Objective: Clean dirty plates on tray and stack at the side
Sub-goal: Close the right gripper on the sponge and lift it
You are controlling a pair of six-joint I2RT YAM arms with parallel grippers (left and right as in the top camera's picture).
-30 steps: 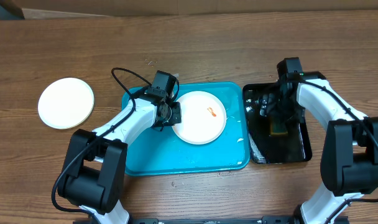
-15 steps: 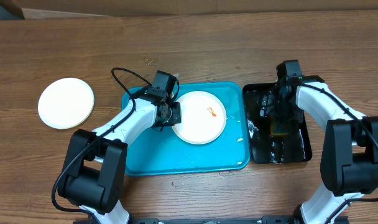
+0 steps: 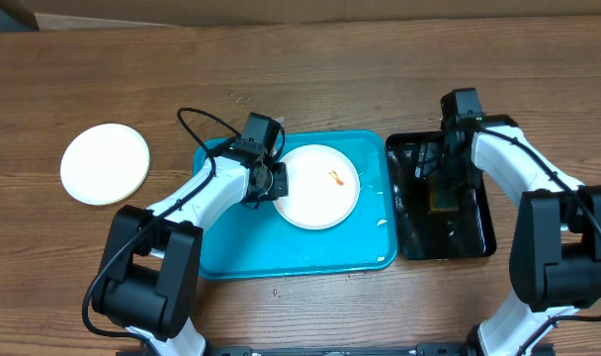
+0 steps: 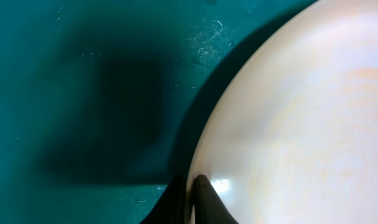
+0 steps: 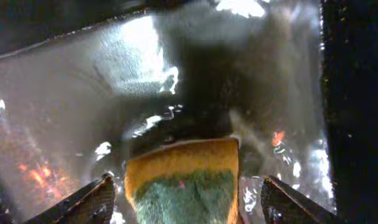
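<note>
A white dirty plate [image 3: 318,186] with a small orange-red smear lies on the turquoise tray [image 3: 291,252]. My left gripper [image 3: 274,182] is shut on the plate's left rim; in the left wrist view its fingertips [image 4: 201,193] pinch the plate's edge [image 4: 301,124] above the tray floor [image 4: 83,93]. A second white plate [image 3: 105,163] lies on the table at far left. No plate with a yellow-green rim shows. My right gripper [image 3: 440,186] hangs open over a yellow-and-green sponge [image 5: 183,180], one finger on each side with gaps between.
The sponge [image 3: 442,203] lies in a smaller black tray [image 3: 478,232] holding wet, shiny liquid, right of the turquoise tray. The wooden table extends all round, with a cardboard edge along the back.
My right gripper has shifted only slightly over the black tray. The left gripper and plate have not moved.
</note>
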